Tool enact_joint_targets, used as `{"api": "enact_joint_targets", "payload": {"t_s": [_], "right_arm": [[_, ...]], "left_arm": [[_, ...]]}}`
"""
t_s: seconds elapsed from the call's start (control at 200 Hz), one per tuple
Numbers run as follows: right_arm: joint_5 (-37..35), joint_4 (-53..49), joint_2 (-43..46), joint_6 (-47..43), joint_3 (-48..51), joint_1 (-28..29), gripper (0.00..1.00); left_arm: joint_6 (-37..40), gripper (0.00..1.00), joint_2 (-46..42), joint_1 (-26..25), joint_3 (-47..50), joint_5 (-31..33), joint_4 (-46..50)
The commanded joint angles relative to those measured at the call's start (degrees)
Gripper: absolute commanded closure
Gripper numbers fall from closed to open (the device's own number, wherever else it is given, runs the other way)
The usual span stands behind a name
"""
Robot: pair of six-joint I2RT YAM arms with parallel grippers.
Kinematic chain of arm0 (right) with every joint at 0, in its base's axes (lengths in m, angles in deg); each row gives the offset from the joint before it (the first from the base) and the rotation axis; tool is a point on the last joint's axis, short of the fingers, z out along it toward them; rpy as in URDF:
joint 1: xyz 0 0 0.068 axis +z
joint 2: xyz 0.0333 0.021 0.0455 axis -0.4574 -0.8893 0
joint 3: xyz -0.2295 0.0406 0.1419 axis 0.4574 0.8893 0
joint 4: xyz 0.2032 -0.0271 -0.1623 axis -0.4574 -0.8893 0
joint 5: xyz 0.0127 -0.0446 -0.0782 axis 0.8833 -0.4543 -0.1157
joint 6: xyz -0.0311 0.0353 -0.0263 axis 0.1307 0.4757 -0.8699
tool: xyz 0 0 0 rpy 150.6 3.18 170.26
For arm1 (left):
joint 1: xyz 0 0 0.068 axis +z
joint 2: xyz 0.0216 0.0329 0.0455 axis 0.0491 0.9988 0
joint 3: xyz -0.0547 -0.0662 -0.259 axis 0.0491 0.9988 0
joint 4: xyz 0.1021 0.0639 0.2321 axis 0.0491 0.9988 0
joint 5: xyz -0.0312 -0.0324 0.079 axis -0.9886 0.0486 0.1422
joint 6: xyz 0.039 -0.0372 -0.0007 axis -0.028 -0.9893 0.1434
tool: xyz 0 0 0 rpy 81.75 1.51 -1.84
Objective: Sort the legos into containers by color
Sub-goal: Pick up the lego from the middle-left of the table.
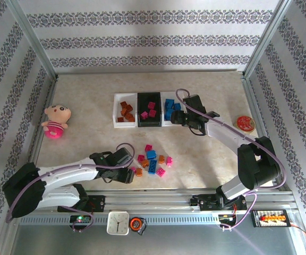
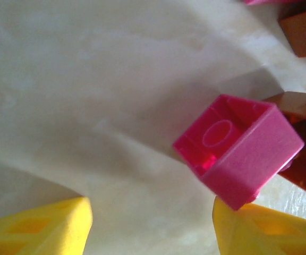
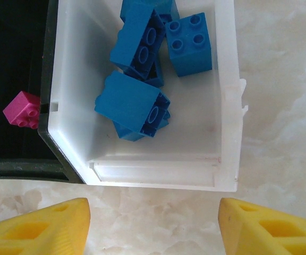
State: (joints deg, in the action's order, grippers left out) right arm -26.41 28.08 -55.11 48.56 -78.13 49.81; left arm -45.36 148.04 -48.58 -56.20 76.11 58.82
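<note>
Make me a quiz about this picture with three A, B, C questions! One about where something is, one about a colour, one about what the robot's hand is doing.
1. Where on the table is the plush doll? A left side; B middle; C right side.
2. What colour are the bricks in the black tray? A blue; B magenta-pink; C orange-brown.
3. How are the jaws of the right gripper? A shut on a brick; B shut, empty; C open, empty.
Answers: A, it lies far left; B, they look pink against black; C, they stand apart with nothing between.
</note>
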Motion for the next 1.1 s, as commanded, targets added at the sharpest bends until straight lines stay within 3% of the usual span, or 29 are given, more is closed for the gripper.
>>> {"api": "enact_joint_targets", "payload": {"t_s": [0.0, 0.28, 0.44, 0.819, 0.989, 1.094], "right_arm": [[0.35, 0.44, 3.08, 0.51, 0.90, -0.96, 0.35], [1.13, 0.46, 4.90, 0.28, 2.45, -2.68, 0.35], [1.93, 1.43, 4.41, 0.71, 2.94, -2.97, 0.35], [2.19, 1.64, 4.50, 1.02, 3.12, -2.91, 0.35], [1.88, 1.21, 4.93, 0.73, 3.30, -3.16, 0.34], [1.93, 1.21, 5.24, 0.73, 3.64, -3.25, 0.34]], "left_arm": [[4.78, 0.40, 3.85, -0.72, -3.52, 3.64, -4.42], [7.80, 0.43, 5.50, -1.41, -9.50, 5.60, -0.80], [6.58, 0.44, 4.30, -1.87, -8.26, 6.97, 1.82], [7.53, 0.43, 6.56, -1.87, -7.84, 7.10, -6.65], [8.05, 0.46, 11.67, -1.93, -9.11, 5.52, -8.20], [7.87, 0.54, 12.81, -1.87, -9.14, 6.08, -8.29]]}}
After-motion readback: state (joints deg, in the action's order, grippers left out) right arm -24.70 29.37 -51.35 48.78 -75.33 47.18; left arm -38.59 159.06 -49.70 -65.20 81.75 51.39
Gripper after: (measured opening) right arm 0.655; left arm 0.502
